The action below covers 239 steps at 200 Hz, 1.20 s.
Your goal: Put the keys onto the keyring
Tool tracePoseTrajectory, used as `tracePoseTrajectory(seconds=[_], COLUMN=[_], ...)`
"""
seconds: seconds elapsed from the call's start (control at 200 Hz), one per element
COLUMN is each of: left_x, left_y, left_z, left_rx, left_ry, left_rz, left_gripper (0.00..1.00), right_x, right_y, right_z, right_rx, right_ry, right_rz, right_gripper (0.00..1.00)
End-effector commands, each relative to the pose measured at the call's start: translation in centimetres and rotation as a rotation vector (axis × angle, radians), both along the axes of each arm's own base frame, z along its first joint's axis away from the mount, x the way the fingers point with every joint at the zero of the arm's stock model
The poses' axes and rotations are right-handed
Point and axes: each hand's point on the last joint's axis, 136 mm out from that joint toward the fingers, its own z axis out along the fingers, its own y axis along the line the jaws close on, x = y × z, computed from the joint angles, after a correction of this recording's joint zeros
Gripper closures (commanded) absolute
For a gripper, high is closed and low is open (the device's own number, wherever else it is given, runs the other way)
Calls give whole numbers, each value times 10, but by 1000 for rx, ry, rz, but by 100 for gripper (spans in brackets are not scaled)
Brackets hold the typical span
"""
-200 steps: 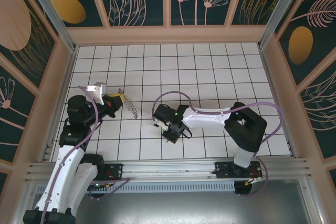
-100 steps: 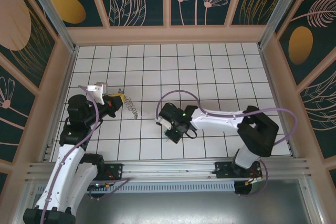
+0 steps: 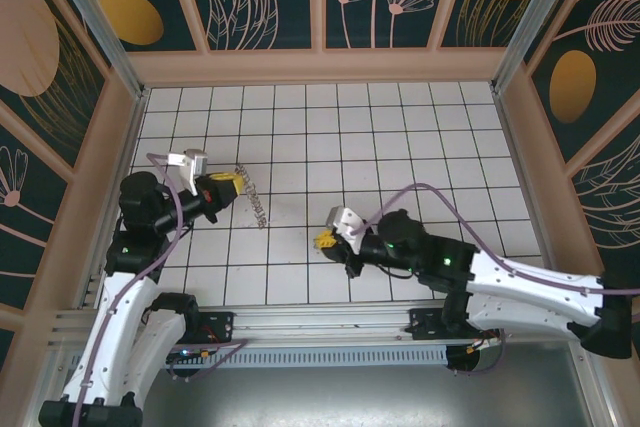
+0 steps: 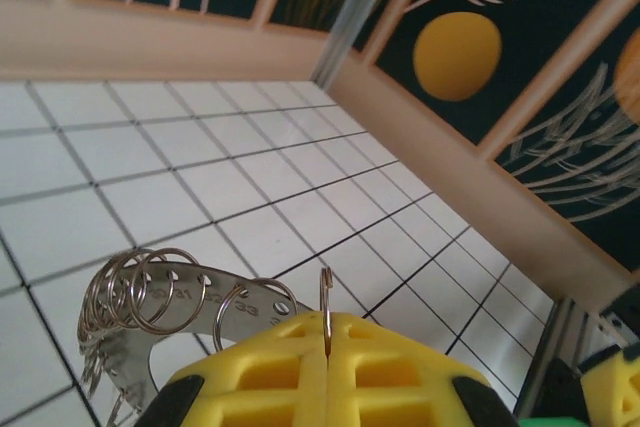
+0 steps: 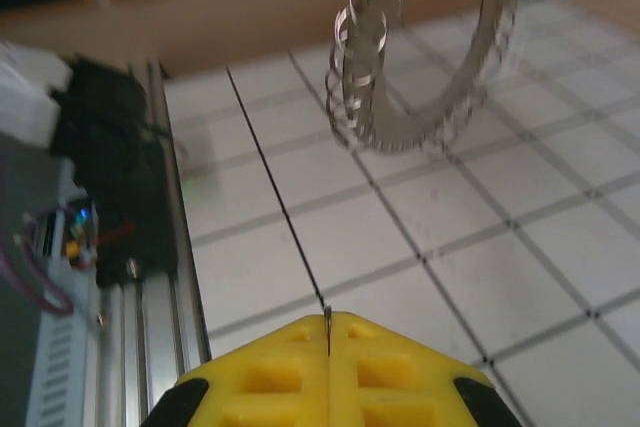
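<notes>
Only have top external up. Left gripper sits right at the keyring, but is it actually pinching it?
Observer: Yes. In the left wrist view the left gripper is shut, with one thin wire ring pinched upright in the seam between its fingers.
Operator: From above it's just a squiggle. What is it made of?
Observer: Close up, the keyring is a curved flat metal strip with punched holes, and several split rings are threaded through it.
Operator: Other arm holding anything?
Observer: In the right wrist view the right gripper is shut too, with a thin dark sliver poking from the seam. It is too small to identify.
</notes>
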Motion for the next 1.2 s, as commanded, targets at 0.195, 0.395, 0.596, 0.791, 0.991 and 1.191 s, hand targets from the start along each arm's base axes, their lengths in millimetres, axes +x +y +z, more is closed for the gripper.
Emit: tracePoseTrajectory(seconds=[0.195, 0.395, 0.596, 0.791, 0.991, 1.191], left_x=[-70, -85, -78, -72, -89, -98], left_y=[-51, -58, -83, -106, -126, -148], left_z=[44, 47, 31, 23, 17, -4], left_rx=[0, 39, 104, 170, 226, 290], left_ry=[-286, -389, -369, -364, -354, -325], left_rz=[-364, -445, -513, -556, -616, -646], left_gripper=[100, 100, 100, 100, 100, 100], right_x=[2, -14, -16, -6, -11, -24], right_y=[-12, -25, -42, -53, -53, -54], right_z=[61, 68, 66, 65, 49, 59], right_rx=[167, 226, 249, 243, 188, 258], right_ry=[-231, -240, -254, -256, -244, -282], right_rz=[-21, 6, -26, -101, -67, -1], right_gripper=[100, 100, 100, 100, 100, 100])
